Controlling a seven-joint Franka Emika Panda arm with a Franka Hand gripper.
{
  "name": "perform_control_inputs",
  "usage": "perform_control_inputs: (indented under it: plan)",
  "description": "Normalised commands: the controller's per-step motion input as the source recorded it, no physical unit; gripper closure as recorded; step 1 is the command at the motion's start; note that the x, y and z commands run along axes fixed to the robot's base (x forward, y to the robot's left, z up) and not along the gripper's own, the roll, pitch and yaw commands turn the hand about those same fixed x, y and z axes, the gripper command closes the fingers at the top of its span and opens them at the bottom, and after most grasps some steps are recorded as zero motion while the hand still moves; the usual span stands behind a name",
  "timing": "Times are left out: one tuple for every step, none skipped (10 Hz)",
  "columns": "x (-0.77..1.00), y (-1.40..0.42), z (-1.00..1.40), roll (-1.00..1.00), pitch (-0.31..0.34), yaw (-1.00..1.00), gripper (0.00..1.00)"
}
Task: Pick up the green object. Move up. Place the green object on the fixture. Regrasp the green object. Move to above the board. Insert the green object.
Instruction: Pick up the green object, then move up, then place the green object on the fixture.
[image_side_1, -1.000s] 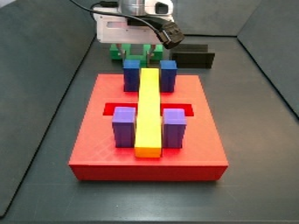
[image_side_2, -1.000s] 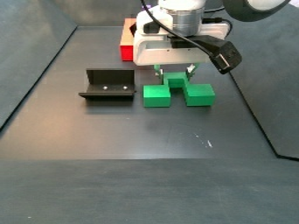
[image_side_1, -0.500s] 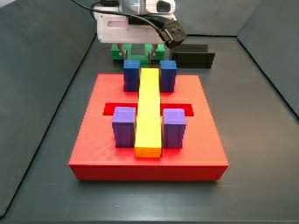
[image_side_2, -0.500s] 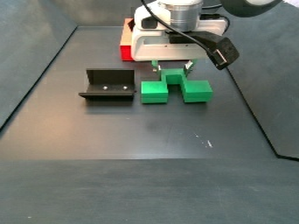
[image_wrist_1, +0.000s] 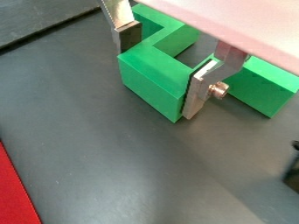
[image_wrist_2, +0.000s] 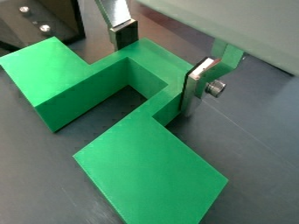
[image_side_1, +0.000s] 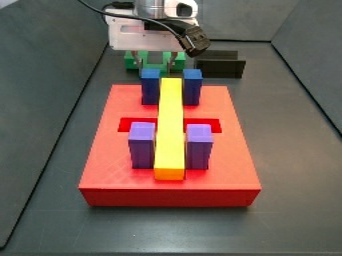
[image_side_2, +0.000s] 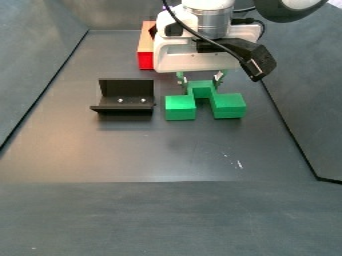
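The green object (image_side_2: 205, 104) lies flat on the dark floor, beside the fixture (image_side_2: 122, 99). My gripper (image_side_2: 201, 86) is down over its middle. In both wrist views the silver fingers stand on either side of the narrow centre part of the green object (image_wrist_1: 158, 74), their pads against its side faces. The gripper (image_wrist_1: 162, 63) is shut on it, seen also from the other wrist side (image_wrist_2: 160, 59) with the piece's two arms (image_wrist_2: 140, 149) spreading out. The board (image_side_1: 114, 170), red with blue and purple pegs and a yellow bar (image_side_1: 170, 130), lies apart from the gripper (image_side_1: 158, 55).
The fixture (image_side_1: 221, 65) stands behind the board's far right corner. Raised walls (image_side_2: 40, 90) border the dark floor on both sides. The arm's white wrist body and a black cable (image_side_2: 247, 60) hang above the green piece.
Almost nothing has moved; the gripper stays down at the same height over the green object.
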Motion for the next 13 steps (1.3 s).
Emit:
perform_control_inputs:
  plan:
    - [0.00, 0.00, 0.00, 0.00, 0.000, 0.00, 1.00]
    - [0.00, 0.00, 0.00, 0.00, 0.000, 0.00, 1.00]
    - [0.00, 0.00, 0.00, 0.00, 0.000, 0.00, 1.00]
    - [0.00, 0.00, 0.00, 0.00, 0.000, 0.00, 1.00]
    - [0.00, 0.00, 0.83, 0.00, 0.000, 0.00, 1.00]
    - [0.02, 0.05, 0.83, 0.01, 0.031, -0.04, 1.00]
    - [-0.02, 0.05, 0.69, -0.01, 0.075, -0.04, 1.00]
    - [0.01, 0.03, 0.31, -0.07, 0.053, -0.02, 1.00]
    - [0.00, 0.00, 0.00, 0.01, 0.000, 0.00, 1.00]
    - [0.12, -0.05, 0.00, 0.07, 0.040, -0.03, 1.00]
    - [0.52, 0.11, 0.30, -0.78, 0.000, -0.15, 1.00]
    - [0.62, 0.13, 0.25, -1.00, -0.003, -0.07, 1.00]
    - [0.59, 0.12, 0.17, -1.00, -0.074, -0.09, 1.00]
